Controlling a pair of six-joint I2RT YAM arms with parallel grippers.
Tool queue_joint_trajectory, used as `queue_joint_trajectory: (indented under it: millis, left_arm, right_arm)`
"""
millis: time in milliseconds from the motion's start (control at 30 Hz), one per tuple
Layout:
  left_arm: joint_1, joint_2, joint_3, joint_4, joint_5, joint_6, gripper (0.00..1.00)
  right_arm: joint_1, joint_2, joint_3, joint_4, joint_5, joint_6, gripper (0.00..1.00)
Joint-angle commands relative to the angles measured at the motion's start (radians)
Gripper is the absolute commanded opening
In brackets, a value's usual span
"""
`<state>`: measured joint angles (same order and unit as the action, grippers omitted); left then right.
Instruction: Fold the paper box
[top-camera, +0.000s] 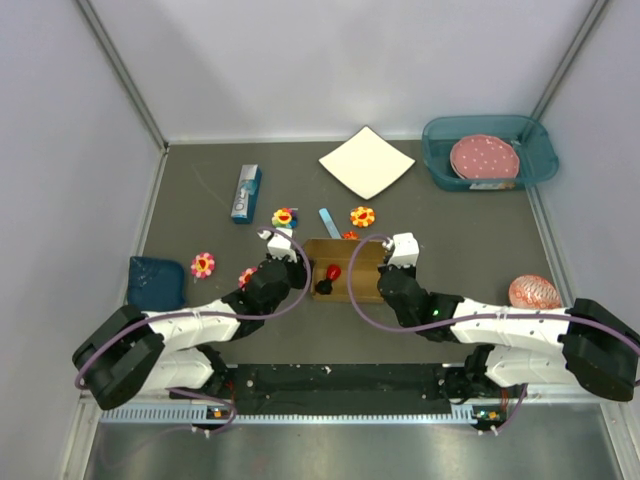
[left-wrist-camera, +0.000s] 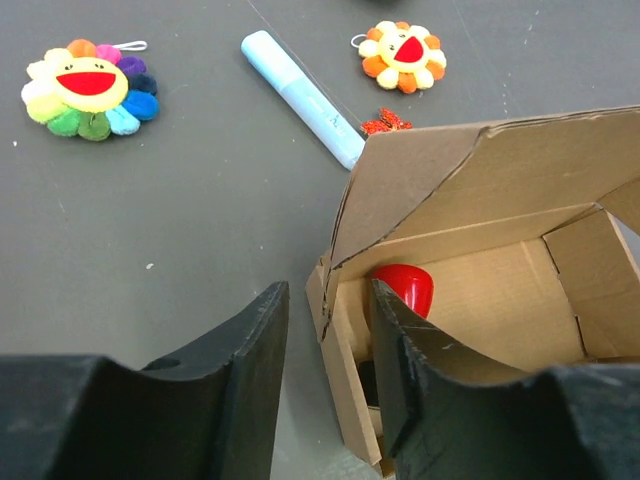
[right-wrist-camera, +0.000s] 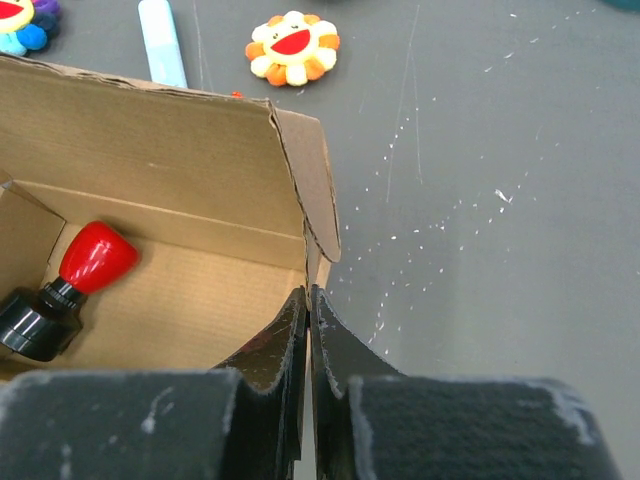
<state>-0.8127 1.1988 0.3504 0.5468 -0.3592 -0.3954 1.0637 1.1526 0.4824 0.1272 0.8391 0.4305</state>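
Closest in, at the left wrist: black two-finger left gripper (left-wrist-camera: 327, 290), jaws parted and astride the left end wall of the plain brown cardboard paper box (left-wrist-camera: 500, 170), one finger outside, one inside, nothing clamped. At the right wrist: black right gripper (right-wrist-camera: 308, 292), clenched tight, tips at the box's right end wall; card pinched or not, cannot tell. Box at table centre between both arms, open-topped, far flap raised.

Far right: teal plastic tub (top-camera: 437, 157) holding a pink dotted plate (top-camera: 484, 157). Left of it, white square sheet (top-camera: 366, 161). Left edge: dark blue cloth bundle (top-camera: 156, 282). Inside the box, lying down: black stamp with red knob (right-wrist-camera: 90, 255). Just beyond the box: pale blue tube (left-wrist-camera: 300, 95), rainbow flower plush (left-wrist-camera: 90, 88), orange flower plush (left-wrist-camera: 403, 55).
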Motion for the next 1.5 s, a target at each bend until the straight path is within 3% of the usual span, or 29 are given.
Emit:
queue_joint_trajectory:
  millis: [0,500,633,933,1133,1467]
  left_arm:
    - [0.004,0.021,-0.008,0.111,0.005,-0.020,0.41]
    - [-0.003,0.008,0.024,0.085,0.066,-0.020,0.05]
    - [-0.022,0.018,0.024,0.097,0.062,-0.022,0.00]
    - [-0.109,0.068,0.027,0.143,0.005,-0.005,0.00]
    - [-0.235,0.125,0.047,0.162,-0.118,0.043,0.00]
    - [-0.298,0.202,0.061,0.191,-0.325,-0.003,0.00]
  right_arm:
    - [-0.005,-0.013,0.005,0.043,-0.009,0.019,0.00]
    - [-0.007,0.016,0.004,0.042,-0.017,0.045,0.00]
    - [-0.007,0.018,0.004,0.037,-0.023,0.062,0.00]
    - [-0.007,0.030,-0.018,0.025,-0.026,0.102,0.00]
    - [-0.005,0.033,-0.042,0.014,-0.031,0.137,0.00]
    - [0.004,0.015,-0.062,-0.004,-0.026,0.157,0.00]
